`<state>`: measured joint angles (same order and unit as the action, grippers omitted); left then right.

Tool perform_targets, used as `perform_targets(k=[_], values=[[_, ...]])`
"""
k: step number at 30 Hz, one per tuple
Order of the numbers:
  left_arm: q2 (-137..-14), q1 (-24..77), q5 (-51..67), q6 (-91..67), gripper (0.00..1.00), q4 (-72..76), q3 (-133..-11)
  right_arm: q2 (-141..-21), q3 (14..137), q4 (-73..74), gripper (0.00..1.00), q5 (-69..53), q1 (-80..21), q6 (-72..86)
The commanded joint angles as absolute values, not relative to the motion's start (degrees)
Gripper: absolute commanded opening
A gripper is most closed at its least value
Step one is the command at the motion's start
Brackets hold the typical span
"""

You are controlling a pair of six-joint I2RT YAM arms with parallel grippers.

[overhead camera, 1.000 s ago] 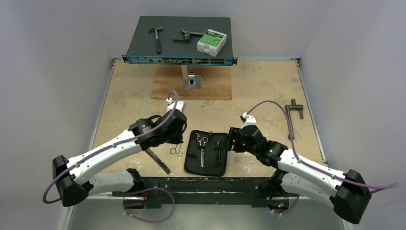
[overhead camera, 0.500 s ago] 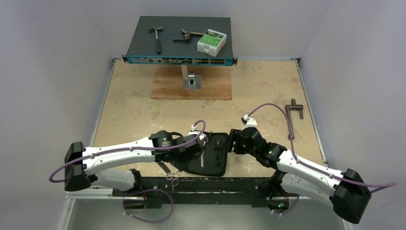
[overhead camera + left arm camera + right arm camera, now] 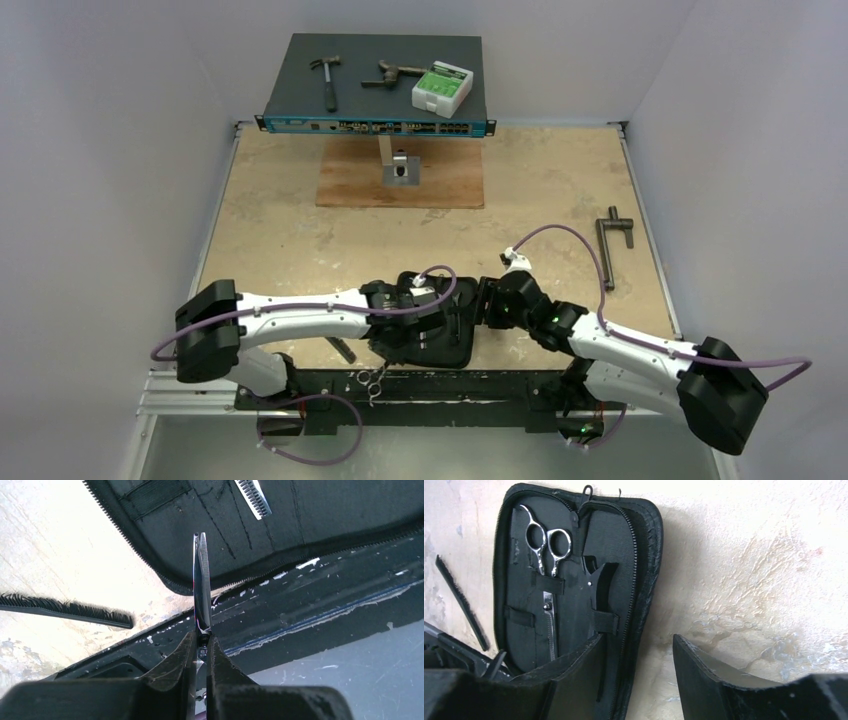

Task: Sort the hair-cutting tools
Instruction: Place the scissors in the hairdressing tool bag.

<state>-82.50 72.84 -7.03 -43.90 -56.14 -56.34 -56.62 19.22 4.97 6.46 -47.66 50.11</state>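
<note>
An open black zip case [image 3: 450, 345] [image 3: 574, 545] lies near the table's front edge. One pair of silver scissors [image 3: 546, 545] is strapped inside it, beside a black clip [image 3: 596, 587]. My left gripper [image 3: 201, 636] [image 3: 385, 352] is shut on the second scissors [image 3: 202, 580]. Their blades point at the case's near-left corner [image 3: 165, 575] and their rings [image 3: 370, 381] hang over the front rail. The black comb [image 3: 65, 611] [image 3: 340, 349] [image 3: 461, 600] lies on the table left of the case. My right gripper [image 3: 639, 640] [image 3: 482, 300] is open at the case's right edge, holding nothing.
At the back a dark network switch [image 3: 375, 90] carries a hammer [image 3: 326, 78], a rusty tool [image 3: 390, 73] and a green-and-white box [image 3: 441, 88]. Below it is a wooden board [image 3: 440, 180]. A grey T-shaped bar [image 3: 612, 240] lies at the right. A black rail [image 3: 470, 385] runs along the front.
My left arm has swung toward the front edge, carrying the second scissors from left of the case to its near-left corner. The right gripper stays at the case's right edge.
</note>
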Motion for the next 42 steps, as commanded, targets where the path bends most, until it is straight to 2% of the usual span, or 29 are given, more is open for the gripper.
perform_targets(k=[1, 13, 18, 42], values=[[-85.2, 73.1, -7.3, -45.7, 0.0, -53.4, -56.8, -56.9, 19.2, 1.3, 0.5, 5.2, -47.7, 51.5], [-87.3, 73.1, -9.2, -49.5, 0.0, -51.4, -54.9, -57.0, 18.9, 0.6, 0.22, 3.2, -47.7, 51.7], [-87.0, 73.0, -10.6, -50.5, 0.0, -53.0, -54.7, -55.9, 18.7, 1.3, 0.0, 3.2, -47.7, 52.1], [-91.5, 70.0, -7.9, -51.2, 0.0, -55.3, -57.7, -52.6, 19.5, 4.0, 0.0, 3.7, -47.7, 51.8]])
